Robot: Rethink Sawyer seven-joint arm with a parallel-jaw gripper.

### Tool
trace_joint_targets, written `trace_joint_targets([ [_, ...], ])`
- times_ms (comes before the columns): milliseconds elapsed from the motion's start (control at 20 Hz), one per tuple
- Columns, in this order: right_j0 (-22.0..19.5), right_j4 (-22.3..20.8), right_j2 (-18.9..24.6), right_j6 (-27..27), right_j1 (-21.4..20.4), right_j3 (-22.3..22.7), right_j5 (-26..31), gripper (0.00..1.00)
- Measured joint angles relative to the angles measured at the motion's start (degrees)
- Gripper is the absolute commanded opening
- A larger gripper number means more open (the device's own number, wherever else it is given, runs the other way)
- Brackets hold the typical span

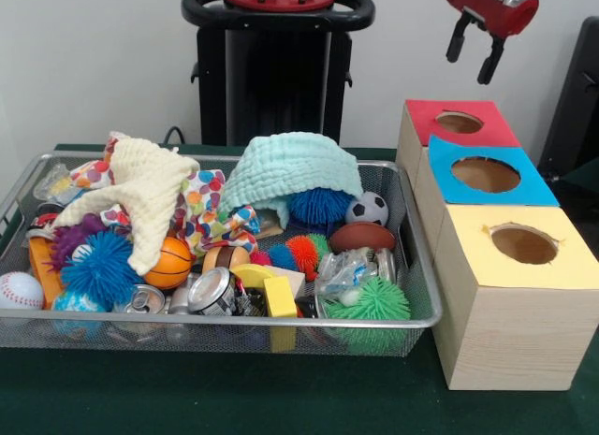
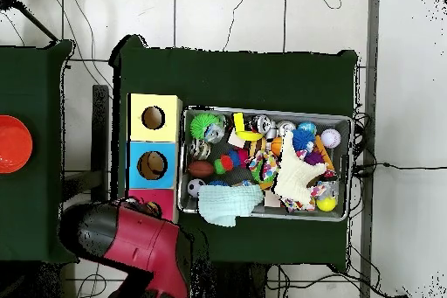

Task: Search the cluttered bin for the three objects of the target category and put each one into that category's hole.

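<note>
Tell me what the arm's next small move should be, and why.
Probably swing the gripper from above the red-topped box toward the wire bin. It hangs open and empty, so nothing is ready to drop. The bin remains crowded: balls, cans, spiky toys, with a mint cloth and a cream cloth draped over part of the pile.
</note>
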Motion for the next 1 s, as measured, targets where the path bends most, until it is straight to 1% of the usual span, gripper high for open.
trace_joint_targets([
  [300, -4.82, -1.29, 0.02, 0.0, 0.39, -0.07, -0.59, 1.0],
  [400, -7.89, -3.58, 0.01, 0.0, 0.7, -0.34, -1.73, 1.0],
  [500, -9.5, -5.08, 0.06, 0.0, 0.73, -0.53, -2.45, 1.0],
  [650, -13.19, -8.77, 0.35, 0.0, 0.67, -1.01, -3.88, 1.0],
  [750, -14.64, -10.14, 0.63, 0.0, 0.57, -1.17, -4.22, 1.0],
  [800, -16.72, -12.08, 1.3, 0.0, 0.36, -1.37, -4.49, 1.0],
  [950, -18.77, -13.66, 2.25, 0.0, 0.18, -1.55, -4.52, 1.0],
  [1000, -20.52, -14.97, 3.29, 0.0, 0.11, -1.76, -4.53, 1.0],
])
